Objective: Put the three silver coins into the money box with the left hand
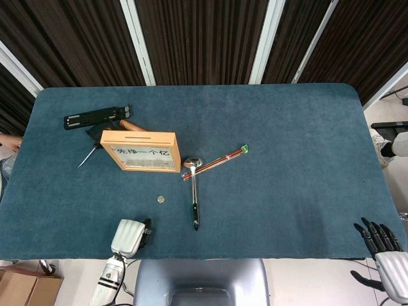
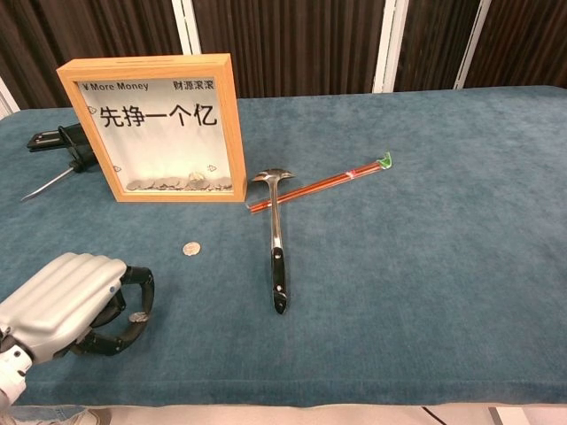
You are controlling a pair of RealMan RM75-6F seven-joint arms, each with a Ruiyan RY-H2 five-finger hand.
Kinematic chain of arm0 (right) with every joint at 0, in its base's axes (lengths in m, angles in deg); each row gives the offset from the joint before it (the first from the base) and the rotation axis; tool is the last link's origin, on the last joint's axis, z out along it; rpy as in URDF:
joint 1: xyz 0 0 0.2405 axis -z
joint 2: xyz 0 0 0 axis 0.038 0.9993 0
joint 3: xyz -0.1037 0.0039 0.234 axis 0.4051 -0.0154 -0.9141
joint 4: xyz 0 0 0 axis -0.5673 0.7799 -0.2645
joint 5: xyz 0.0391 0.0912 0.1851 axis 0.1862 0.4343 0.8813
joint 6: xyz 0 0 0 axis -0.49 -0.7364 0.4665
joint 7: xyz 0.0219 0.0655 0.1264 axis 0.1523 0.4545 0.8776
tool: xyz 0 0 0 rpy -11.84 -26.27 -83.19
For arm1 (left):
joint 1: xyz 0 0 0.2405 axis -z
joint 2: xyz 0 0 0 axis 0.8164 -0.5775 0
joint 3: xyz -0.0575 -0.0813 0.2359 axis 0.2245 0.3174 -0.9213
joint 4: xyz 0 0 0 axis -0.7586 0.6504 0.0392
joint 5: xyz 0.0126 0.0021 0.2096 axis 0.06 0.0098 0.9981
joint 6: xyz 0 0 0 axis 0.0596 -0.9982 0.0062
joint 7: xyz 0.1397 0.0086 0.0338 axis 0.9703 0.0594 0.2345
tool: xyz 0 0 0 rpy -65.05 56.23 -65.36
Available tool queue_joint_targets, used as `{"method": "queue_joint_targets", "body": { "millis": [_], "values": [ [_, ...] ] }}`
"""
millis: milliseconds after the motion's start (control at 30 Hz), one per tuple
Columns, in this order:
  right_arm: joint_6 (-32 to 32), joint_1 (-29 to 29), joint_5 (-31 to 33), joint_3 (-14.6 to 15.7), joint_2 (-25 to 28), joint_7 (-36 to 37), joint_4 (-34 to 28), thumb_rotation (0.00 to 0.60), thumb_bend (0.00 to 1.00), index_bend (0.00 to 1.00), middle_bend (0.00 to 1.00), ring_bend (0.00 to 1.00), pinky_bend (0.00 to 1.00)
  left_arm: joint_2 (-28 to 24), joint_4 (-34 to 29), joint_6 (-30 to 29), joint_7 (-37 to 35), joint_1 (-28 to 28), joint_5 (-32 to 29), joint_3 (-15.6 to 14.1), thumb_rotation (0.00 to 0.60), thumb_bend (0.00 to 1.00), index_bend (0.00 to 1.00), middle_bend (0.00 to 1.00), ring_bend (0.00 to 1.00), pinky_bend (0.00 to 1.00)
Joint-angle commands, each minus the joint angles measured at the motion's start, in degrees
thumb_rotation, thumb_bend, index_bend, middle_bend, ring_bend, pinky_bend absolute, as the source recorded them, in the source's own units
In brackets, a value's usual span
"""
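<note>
1. Down at the near edge of the table [image 2: 425, 292], the left hand [image 2: 66, 305] has its fingers curled around a silver coin [image 2: 137, 316], pinching it just above the cloth.
2. Another coin [image 2: 190, 250] lies flat on the cloth between that hand and the money box [image 2: 158, 127], apart from both.
3. That wooden-framed box stands upright, with coins heaped at its bottom.
4. Just right of it, a spoon [image 2: 276, 243] crosses a pair of chopsticks [image 2: 321, 185].
5. Off the near right corner, the right hand [image 1: 384, 250] hangs empty, fingers spread.
</note>
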Motion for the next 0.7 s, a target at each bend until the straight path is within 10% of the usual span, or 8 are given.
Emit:
{"method": "queue_joint_targets", "body": {
  "millis": [33,700],
  "values": [
    [0.2,0.0,0.1,0.0,0.0,-0.1,0.0,0.6,0.05,0.0,0.0,0.0,0.0,0.1,0.2,-0.3,-0.4,0.1,0.3,0.2,0.6,0.36,0.54,1.0,1.0,1.0],
    [0.3,-0.1,0.3,0.0,0.0,-0.3,-0.1,0.6,0.05,0.0,0.0,0.0,0.0,0.1,0.9,-0.6,-0.5,0.3,0.9,0.7,0.6,0.45,0.61,1.0,1.0,1.0]
  ]
}}
